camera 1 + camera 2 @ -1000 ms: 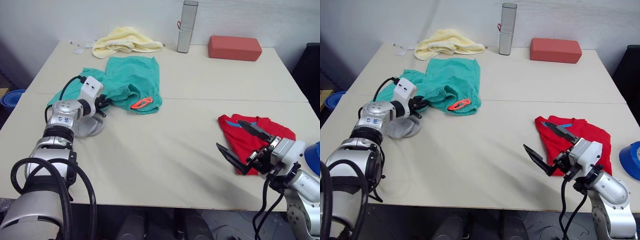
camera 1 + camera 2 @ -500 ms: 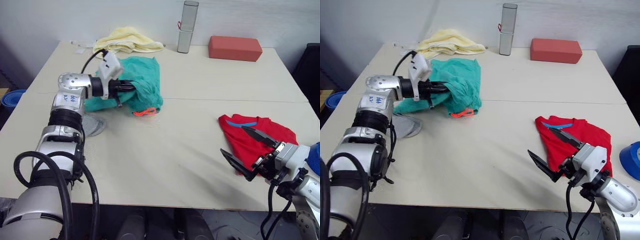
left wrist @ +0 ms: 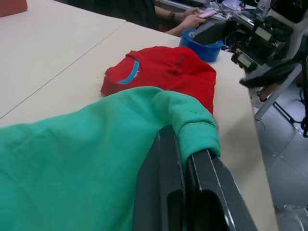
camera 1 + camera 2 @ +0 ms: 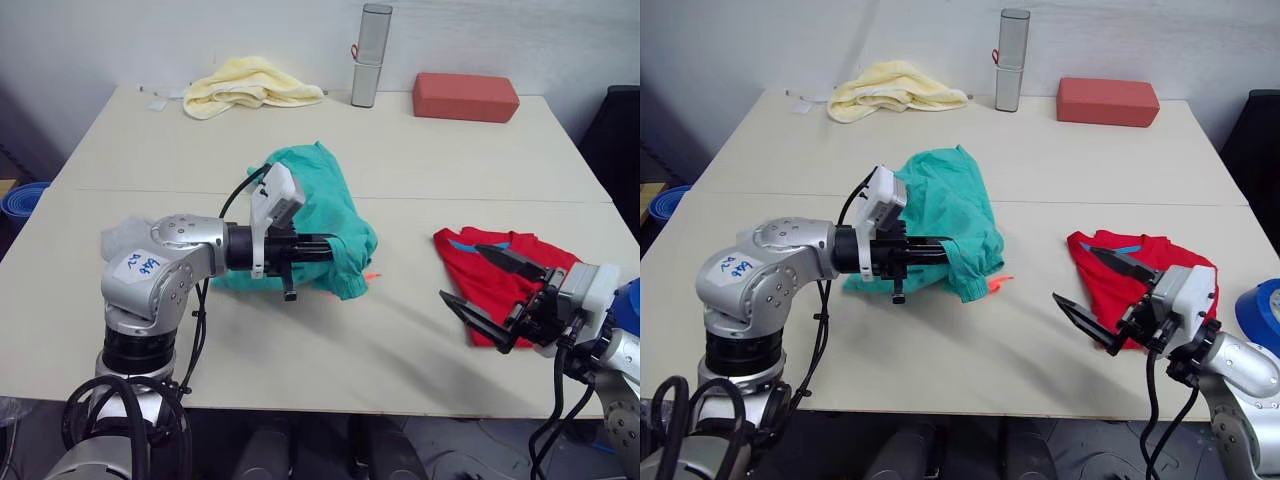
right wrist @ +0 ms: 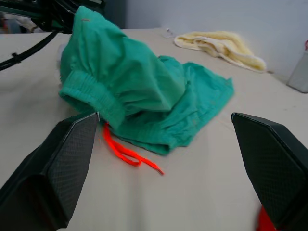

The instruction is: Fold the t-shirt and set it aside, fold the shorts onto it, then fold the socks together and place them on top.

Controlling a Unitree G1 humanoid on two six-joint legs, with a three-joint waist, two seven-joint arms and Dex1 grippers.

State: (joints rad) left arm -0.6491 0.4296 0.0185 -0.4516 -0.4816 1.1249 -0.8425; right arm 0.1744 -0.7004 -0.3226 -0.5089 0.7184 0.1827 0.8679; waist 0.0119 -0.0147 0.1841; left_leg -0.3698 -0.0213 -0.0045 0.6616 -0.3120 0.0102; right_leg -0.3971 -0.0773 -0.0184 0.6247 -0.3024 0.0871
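Note:
My left gripper [image 4: 332, 248] is shut on the waistband of the teal-green shorts [image 4: 322, 200] and holds them bunched over the table's middle. In the left wrist view the fabric is pinched between the black fingers [image 3: 163, 187]. The orange drawstring [image 4: 998, 283] trails on the table under the shorts. Folded small, the red t-shirt [image 4: 505, 268] with its blue neck lining lies at the right. Over it, my right gripper [image 4: 462, 272] stands open and holds nothing. A grey sock [image 4: 116, 236] peeks out behind my left arm.
At the back of the table are a pale yellow towel [image 4: 250, 82], a grey upright cylinder [image 4: 366, 55] and a red block [image 4: 465, 96]. A blue round object [image 4: 1260, 312] sits at the right edge. A person's hand [image 3: 192, 19] rests beyond the table.
My left gripper has carried the shorts from the back left to the table's middle, toward the t-shirt, and they now hang bunched. My right gripper stays open over the t-shirt.

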